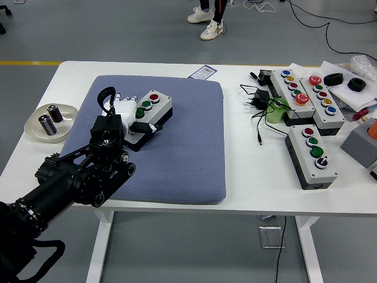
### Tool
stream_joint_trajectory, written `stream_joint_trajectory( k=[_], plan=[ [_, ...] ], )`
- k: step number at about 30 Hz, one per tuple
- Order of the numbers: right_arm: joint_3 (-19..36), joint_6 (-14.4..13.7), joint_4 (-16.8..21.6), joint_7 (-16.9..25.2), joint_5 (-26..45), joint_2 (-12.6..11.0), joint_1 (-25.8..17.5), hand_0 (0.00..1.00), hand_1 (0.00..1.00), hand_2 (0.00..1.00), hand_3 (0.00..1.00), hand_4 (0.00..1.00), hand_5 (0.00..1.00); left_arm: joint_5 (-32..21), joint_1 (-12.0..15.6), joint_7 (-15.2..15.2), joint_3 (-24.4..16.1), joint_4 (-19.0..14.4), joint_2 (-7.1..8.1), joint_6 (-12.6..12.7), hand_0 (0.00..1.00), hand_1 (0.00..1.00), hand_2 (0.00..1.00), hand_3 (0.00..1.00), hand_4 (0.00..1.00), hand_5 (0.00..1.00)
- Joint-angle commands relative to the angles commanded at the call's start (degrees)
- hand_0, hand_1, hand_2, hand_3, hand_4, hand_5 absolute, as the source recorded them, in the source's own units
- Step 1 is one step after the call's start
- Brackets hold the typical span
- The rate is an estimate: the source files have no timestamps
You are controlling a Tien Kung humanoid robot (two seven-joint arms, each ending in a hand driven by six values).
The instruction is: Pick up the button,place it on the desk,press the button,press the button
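A grey button box (148,113) with a red button (154,97), a green button and a black base lies on the blue-grey pad (177,147). My left hand (126,111), white with black fingertips, lies over the box's near left end. Its fingers reach down past the box's far left side and its thumb (146,127) reaches along the box's front side. The hand covers the box's near button. My black left arm (76,177) comes in from the lower left. My right arm is out of view.
A shallow dish (50,122) with two batteries stands at the left of the pad. Three more button boxes (310,154), a power adapter with cables (259,100), a green cup and small parts lie at the right. A person's feet show at the top.
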Motion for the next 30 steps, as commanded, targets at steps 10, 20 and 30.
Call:
stream_joint_trajectory(
  k=[10,20,30],
  plan=[
    [0.0,0.0,0.0,0.0,-0.2,-0.1,0.2,0.745,0.684,0.701,0.576,0.180,0.112,0.8,-1.9,0.6,1.9,2.5,0.00,-1.7,0.434,0.609,0.664,0.687,0.971,0.267],
    [0.3,0.0,0.0,0.0,-0.5,-0.2,0.2,0.745,0.683,0.702,0.576,0.179,0.113,0.0,-1.8,-3.9,2.5,3.5,0.00,-1.9,0.441,0.476,0.461,0.527,0.919,0.078],
    [0.4,0.0,0.0,0.0,-0.6,-0.3,0.2,0.744,0.682,0.702,0.576,0.179,0.112,-0.2,-1.3,-7.2,3.6,5.7,0.00,-0.8,0.201,0.287,0.327,0.434,0.895,0.002]
  ],
)
